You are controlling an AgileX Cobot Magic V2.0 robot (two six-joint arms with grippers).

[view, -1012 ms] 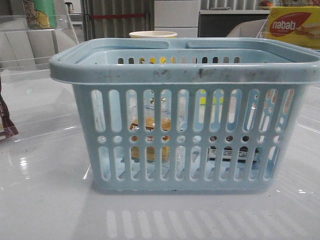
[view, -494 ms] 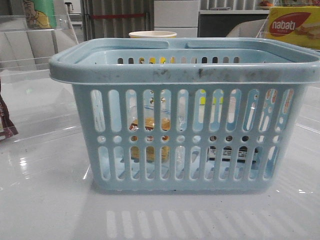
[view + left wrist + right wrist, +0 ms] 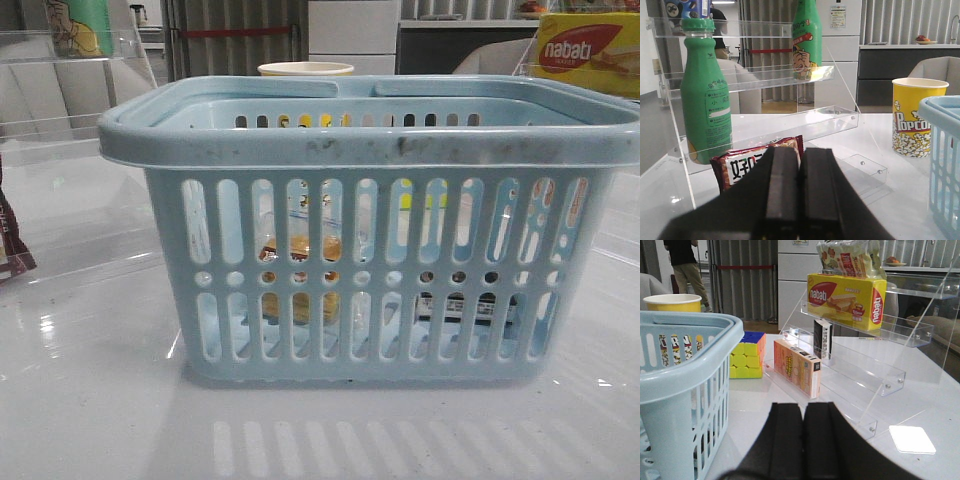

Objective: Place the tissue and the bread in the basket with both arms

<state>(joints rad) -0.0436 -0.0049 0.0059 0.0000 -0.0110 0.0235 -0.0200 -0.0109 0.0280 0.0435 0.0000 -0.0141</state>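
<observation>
**Both items sit low in the basket; both pincers closed and empty outside it**

The basket (image 3: 370,230) fills the front view, and through its slots the bread (image 3: 300,262) shows as a golden-brown shape in clear wrap toward the left, with the tissue (image 3: 465,305) as a low white-and-black pack on the floor toward the right. Judged from this, the placing looks done.

The left gripper (image 3: 799,200) has its jaws pressed together on nothing; the basket's rim lies off to its right, well apart, with a snack packet (image 3: 755,162) and a green bottle (image 3: 705,100) just ahead on the clear shelf. The right gripper (image 3: 804,440) is likewise closed and empty, the basket wall close on its left and an orange box (image 3: 797,367) ahead.

Were either item regripped, the bread would likely be light, soft and easily crushed, its wrapper slick; a gentle hold across the flat sides would suit. The tissue pack should be light and yielding, best pinched across its narrow width.

Room is tight: shelf edges stand ahead of both pincers, and the basket's tall wall and handles bar any sideways entry, so access is from above only.
</observation>
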